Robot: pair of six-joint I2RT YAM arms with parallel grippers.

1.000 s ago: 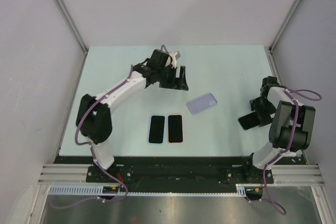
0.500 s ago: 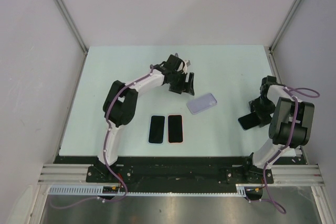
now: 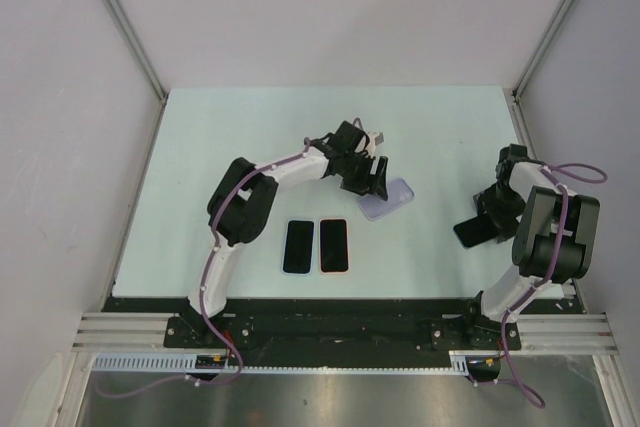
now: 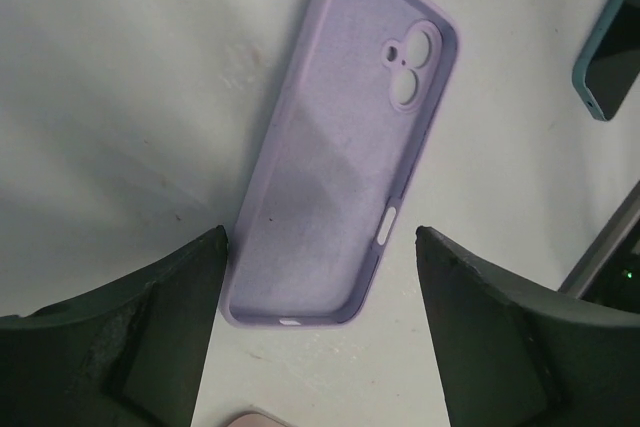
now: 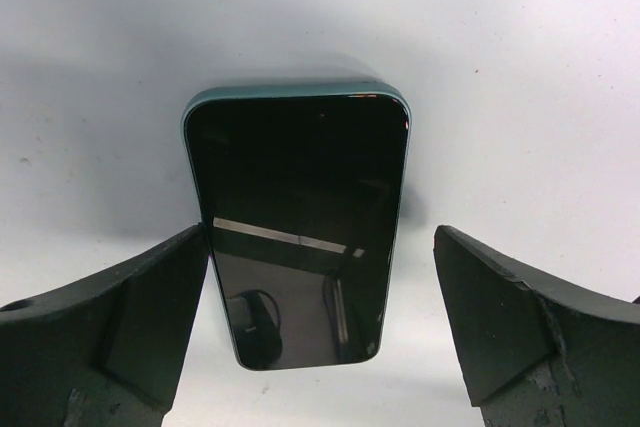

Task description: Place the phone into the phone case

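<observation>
The desk [image 3: 200,147] is pale, with grey walls at 9, 12 and 3 o'clock. It has wide bare room toward 12 and 9 o'clock.

The left arm [image 3: 285,167] reaches from its base at 7 o'clock, elbow raised, out to the desk's middle. The right arm [image 3: 545,237] is folded tight by the 3 o'clock edge, with little room between it and the wall.

The left end effector [image 4: 320,237] hangs over the purple case [image 4: 340,147] with its jaws wide. One finger stands on either side of the case's near end, and only the left one touches it. From above it hides the case's 9 o'clock end.

The right end effector [image 5: 320,232] is also spread wide, with a finger on each side of the teal-edged phone [image 5: 295,237] and a gap only at the right side.

The case lies flat near the desk's centre, hollow side up, its camera cutout at the far end. The teal-edged phone lies screen up near the 3 o'clock edge, well apart from the case. In the top view the arm partly covers it.

A black phone [image 3: 298,246] and a pink-rimmed phone [image 3: 333,245] lie side by side at 7 o'clock of the case. In the left wrist view only a pinkish sliver shows at the bottom edge, too little to identify.
</observation>
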